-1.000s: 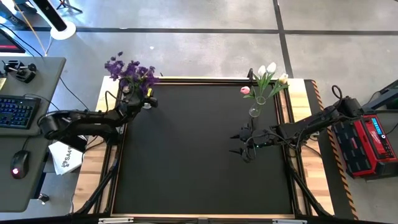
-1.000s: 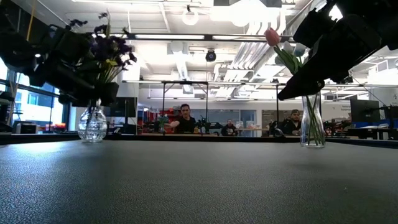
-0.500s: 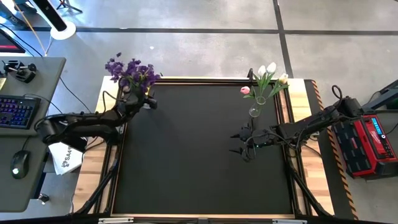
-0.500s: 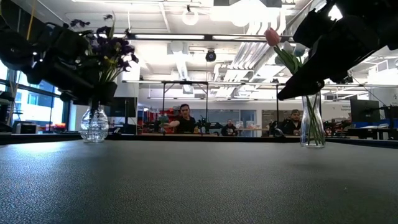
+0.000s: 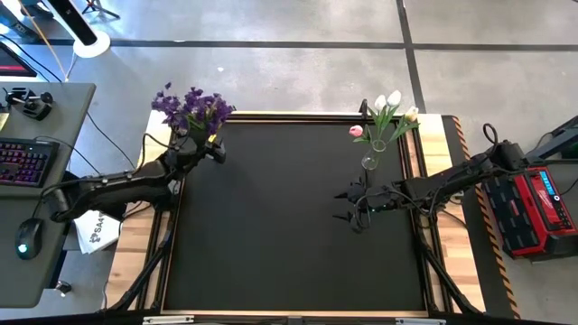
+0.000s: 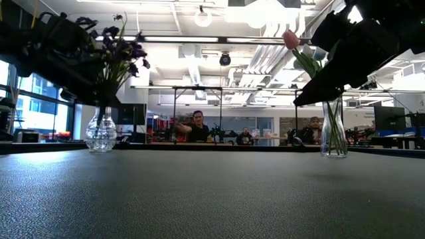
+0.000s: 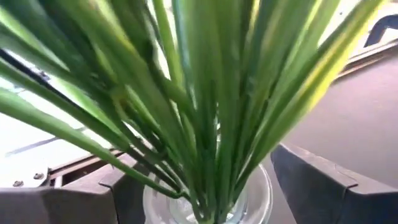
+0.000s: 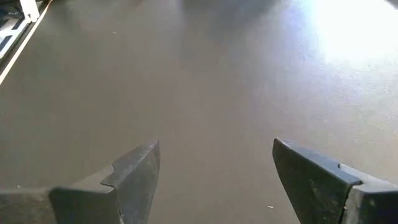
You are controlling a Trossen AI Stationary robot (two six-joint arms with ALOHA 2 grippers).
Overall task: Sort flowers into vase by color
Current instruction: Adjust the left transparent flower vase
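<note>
Dark purple flowers [image 5: 190, 106] stand with their green stems [image 7: 205, 112] in a round glass vase [image 6: 101, 133] at the table's far left corner. My left gripper [image 5: 203, 144] [image 7: 199, 180] is open at that vase, one finger on either side of the stems without touching them. White and pink tulips [image 5: 379, 116] stand in a slim glass vase [image 6: 334, 133] near the far right corner. My right gripper [image 5: 348, 206] [image 8: 214, 149] hangs open over the black mat, on the near side of the tulip vase.
The black mat [image 5: 289, 235] covers the table inside a wooden border [image 5: 135, 244]. A desk with keyboard and mouse [image 5: 27, 162] stands left of the table, and a red case [image 5: 533, 208] to its right. People sit in the room beyond the table [image 6: 196, 126].
My left gripper has moved in to the purple flower vase; the stems are now between its open fingers. The right arm has kept still.
</note>
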